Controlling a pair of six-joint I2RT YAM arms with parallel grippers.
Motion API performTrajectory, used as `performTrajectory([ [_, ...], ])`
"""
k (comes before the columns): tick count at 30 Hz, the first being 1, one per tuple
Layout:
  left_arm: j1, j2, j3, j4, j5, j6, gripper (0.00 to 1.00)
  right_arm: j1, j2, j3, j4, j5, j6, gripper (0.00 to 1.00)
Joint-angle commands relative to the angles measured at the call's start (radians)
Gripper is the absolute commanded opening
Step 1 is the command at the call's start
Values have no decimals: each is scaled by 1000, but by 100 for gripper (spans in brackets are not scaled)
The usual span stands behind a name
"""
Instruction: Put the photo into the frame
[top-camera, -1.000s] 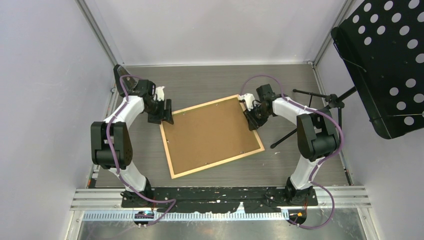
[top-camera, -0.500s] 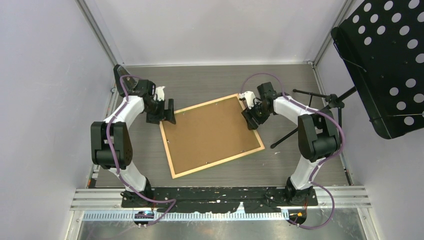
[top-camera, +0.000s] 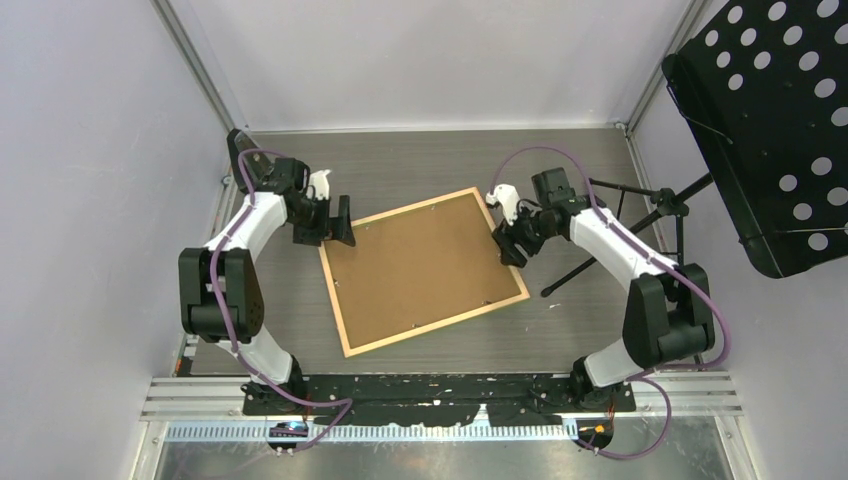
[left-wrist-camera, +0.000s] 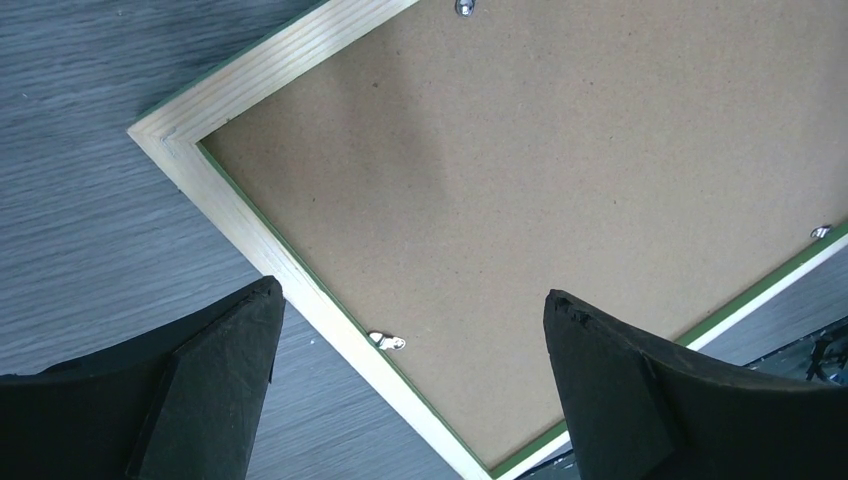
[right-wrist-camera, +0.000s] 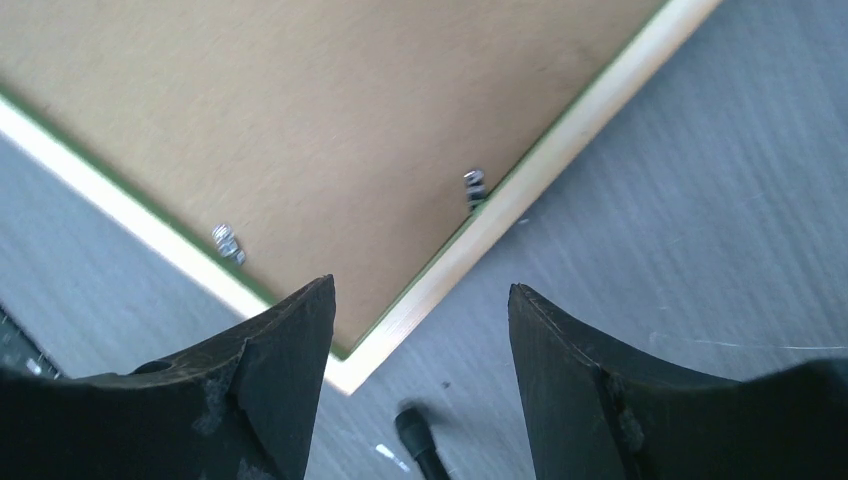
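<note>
The frame (top-camera: 333, 302) lies back-up and slightly turned in the middle of the table, its light wood rim with a thin green inner edge around the brown hardboard backing (top-camera: 425, 270). The photo is not in view. My left gripper (top-camera: 338, 230) is open and empty above the frame's far left corner. In the left wrist view the rim (left-wrist-camera: 260, 75), the backing (left-wrist-camera: 560, 150) and a small metal clip (left-wrist-camera: 388, 342) show between the open fingers of the left gripper (left-wrist-camera: 412, 292). My right gripper (top-camera: 510, 245) is open and empty over the frame's right edge (right-wrist-camera: 560, 135); the right wrist view shows this gripper (right-wrist-camera: 420, 288) and a clip (right-wrist-camera: 474, 188).
A black music stand with a perforated desk (top-camera: 770, 130) stands at the right, its tripod legs (top-camera: 620, 190) reaching onto the table beside the right arm. One leg's tip (right-wrist-camera: 420, 440) lies close to the frame's corner. Walls close in both sides and the back.
The right arm has swung its elbow outward to the right, and its gripper has shifted slightly right along the frame's right edge. The left gripper has barely moved. The frame stays put.
</note>
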Motion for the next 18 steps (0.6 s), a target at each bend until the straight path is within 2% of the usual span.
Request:
performTrajectory([
  [1,-7,-41,20,-3,21,38,100,11,-106,-62,-95,-98,-155,70],
  [10,-12,-39,36,-13,27,99,100,161,-265,-242,-106,-22,-305,70],
  [18,-13,-57,39,-19,31,105,100,304,-276,-302,-49,81,-387,70],
])
